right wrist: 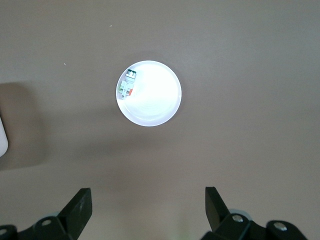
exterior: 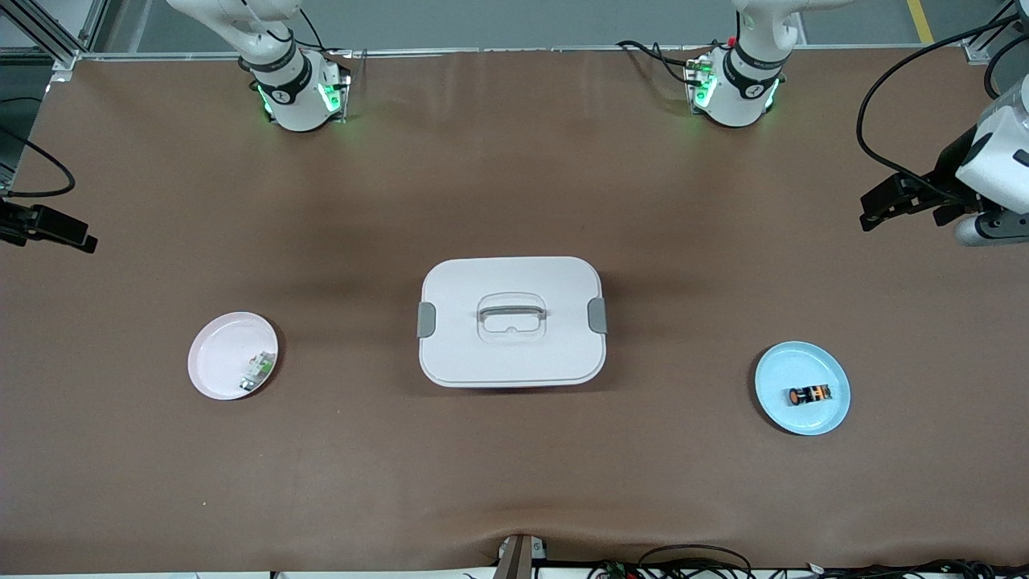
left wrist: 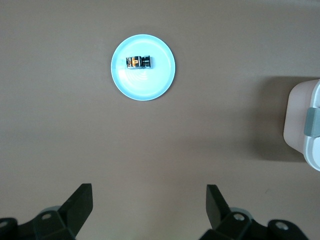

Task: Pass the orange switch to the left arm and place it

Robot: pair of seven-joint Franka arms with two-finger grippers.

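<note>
The orange switch (exterior: 808,395) lies on its side on a light blue plate (exterior: 804,418) toward the left arm's end of the table. It also shows in the left wrist view (left wrist: 139,62). The white box (exterior: 511,338) with a grey handle and side latches stands at mid-table; its edge shows in the left wrist view (left wrist: 300,120). My left gripper (left wrist: 149,200) is open and empty, high over bare table beside the blue plate (left wrist: 145,85), and shows in the front view (exterior: 868,211). My right gripper (right wrist: 148,202) is open and empty, high over bare table, and shows in the front view (exterior: 87,240).
A pink plate (exterior: 217,354) toward the right arm's end holds a small green-and-white component (exterior: 257,371), also in the right wrist view (right wrist: 127,85). Both arm bases (exterior: 293,88) (exterior: 735,80) stand along the table's edge farthest from the front camera. Cables lie at the nearest edge.
</note>
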